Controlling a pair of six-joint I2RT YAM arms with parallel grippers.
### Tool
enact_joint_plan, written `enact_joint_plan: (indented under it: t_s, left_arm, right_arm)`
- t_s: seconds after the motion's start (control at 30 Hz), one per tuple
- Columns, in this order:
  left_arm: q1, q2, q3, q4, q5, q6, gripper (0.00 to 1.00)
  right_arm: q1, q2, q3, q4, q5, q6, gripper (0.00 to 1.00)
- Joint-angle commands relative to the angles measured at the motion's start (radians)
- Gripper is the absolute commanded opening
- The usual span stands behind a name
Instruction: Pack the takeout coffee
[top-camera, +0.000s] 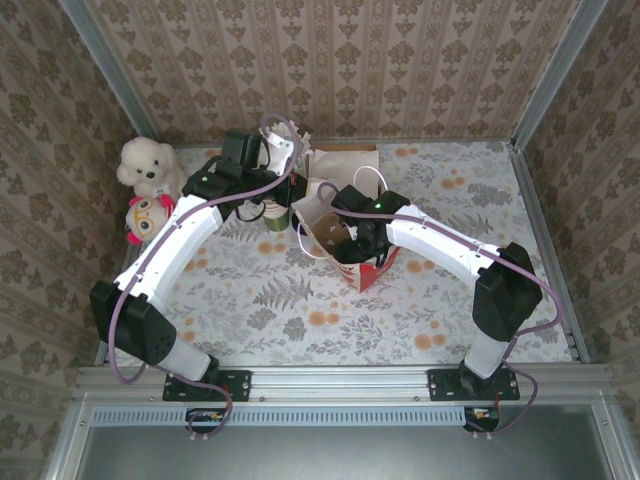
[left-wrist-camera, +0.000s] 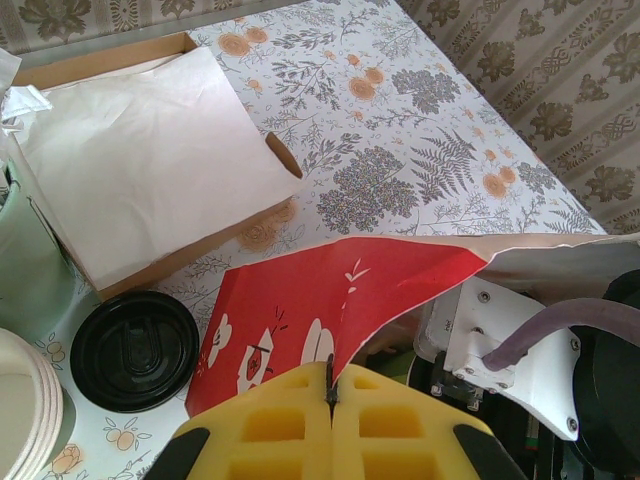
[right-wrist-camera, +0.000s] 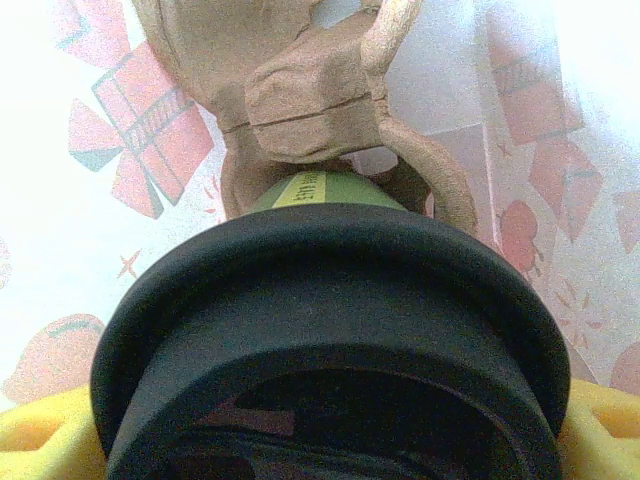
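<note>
Risks, big to small: the paper bag (top-camera: 372, 278) is soft, and its mouth looks held open only by the left gripper (left-wrist-camera: 330, 388), pinched tight on the red rim. If that pinch slips or drags sideways, I'd expect the mouth to fold onto the right arm or the bag to tip on the floral table (left-wrist-camera: 420, 140). Inside, a brown folded paper piece (right-wrist-camera: 310, 90) sits right ahead of the cup, overlapping its green side in the right wrist view, so the cup could land on it tilted and topple once released. The right gripper (right-wrist-camera: 320, 425) is down in the bag, yellow pads (right-wrist-camera: 40, 435) clamped wide on either side of the takeout coffee (right-wrist-camera: 320, 300) at lid level. Too much squeeze there could pop the lid or dent the paper wall. Coffee itself: small green paper cup, yellow label strip on the side, round black plastic lid on top, pointing bottom-first into the bag. Can't tell if it touches the bag floor.
</note>
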Motion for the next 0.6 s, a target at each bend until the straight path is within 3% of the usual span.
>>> enact_joint_plan:
  t_s: [0.0, 0.57]
  left_arm:
    - [0.009, 0.007, 0.035, 0.024, -0.01, -0.017, 0.0]
    - [0.009, 0.008, 0.033, 0.02, -0.014, -0.017, 0.0]
  right_arm:
    - [-0.004, 0.032, -0.038, -0.035, 0.008, -0.013, 0.31]
    - [-0.003, 0.029, -0.082, 0.038, 0.014, -0.028, 0.3]
